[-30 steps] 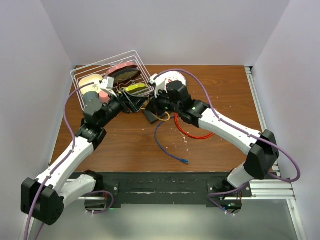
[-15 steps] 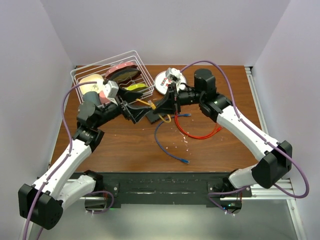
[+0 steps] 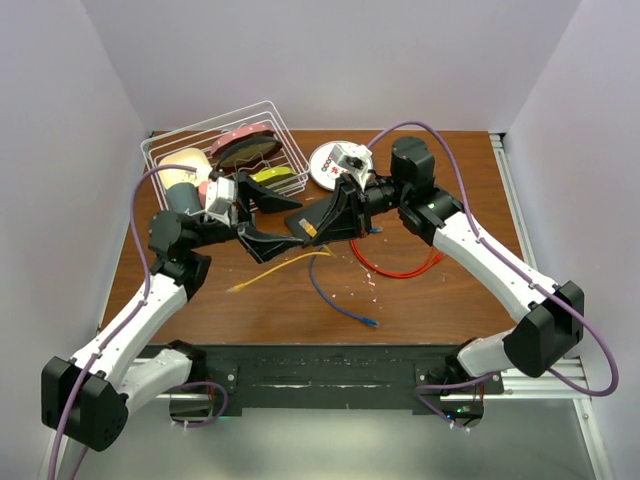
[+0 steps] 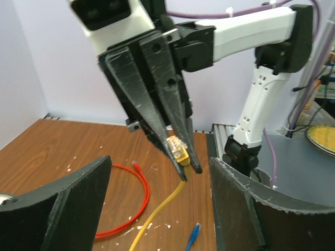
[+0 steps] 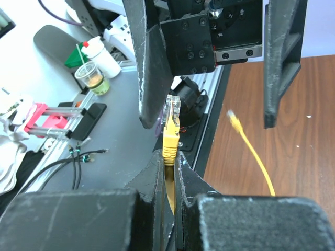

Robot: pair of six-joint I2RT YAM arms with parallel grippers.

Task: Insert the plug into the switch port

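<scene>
My right gripper [image 3: 310,228] is shut on a yellow plug [image 5: 171,130], which sticks out past its tips with the clear connector end outward. The plug also shows in the left wrist view [image 4: 178,150]. Its yellow cable [image 3: 275,267] hangs to the table and ends in a free plug [image 3: 235,288]. My left gripper [image 3: 293,226] is open and empty, with its fingers [image 4: 63,204] wide on either side of the right gripper's tips [image 4: 188,168]. The black switch shows partly between the two grippers in the top view and is out of both wrist views.
A white wire rack [image 3: 165,150] holding plates stands at the back left. A round white plate [image 3: 325,165] lies behind the grippers. A red cable loop [image 3: 395,268] and a blue cable [image 3: 335,303] with its plug [image 3: 370,322] lie on the brown table.
The right gripper has risen a little with the yellow plug and the cable has been drawn out to the front left. The left gripper has also risen a little, its fingers wide.
</scene>
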